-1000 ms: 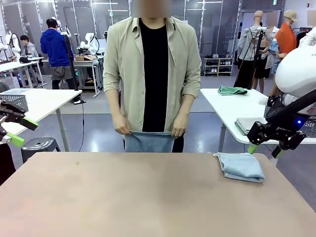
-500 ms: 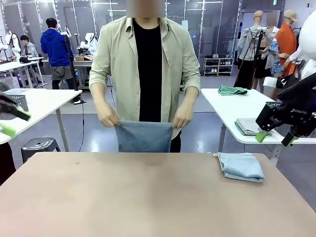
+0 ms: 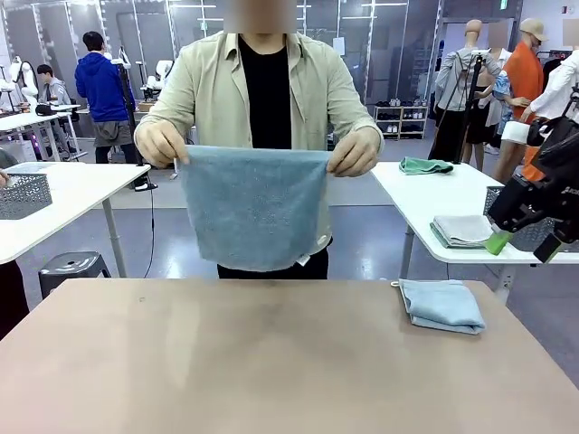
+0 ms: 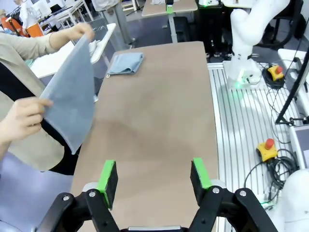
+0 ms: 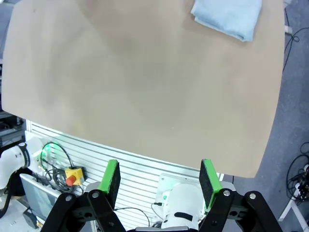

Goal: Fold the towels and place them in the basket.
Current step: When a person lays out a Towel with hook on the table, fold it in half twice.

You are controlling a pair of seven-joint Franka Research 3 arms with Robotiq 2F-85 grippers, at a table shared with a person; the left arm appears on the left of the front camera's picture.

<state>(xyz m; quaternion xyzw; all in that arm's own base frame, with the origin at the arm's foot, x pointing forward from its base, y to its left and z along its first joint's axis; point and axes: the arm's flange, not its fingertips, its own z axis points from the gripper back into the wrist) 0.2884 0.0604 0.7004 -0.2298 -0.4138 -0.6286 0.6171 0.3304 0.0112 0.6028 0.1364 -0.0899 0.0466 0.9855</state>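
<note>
The left end effector (image 4: 153, 170) and right end effector (image 5: 160, 169) stand wide, empty, over the brown tabletop (image 3: 253, 362). A folded towel (image 3: 442, 304) lies at its far right. Beyond the far edge a person (image 3: 217, 90) holds a second towel (image 3: 255, 206) spread chest-high, raised from waist level a second ago.

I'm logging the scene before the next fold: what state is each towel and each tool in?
Held towel: unfolded, hanging spread out from the person's grip, off the table.
Folded towel: folded, lying on the table at the robot's right.
Left tool: open, empty.
Right tool: open, empty.
</note>
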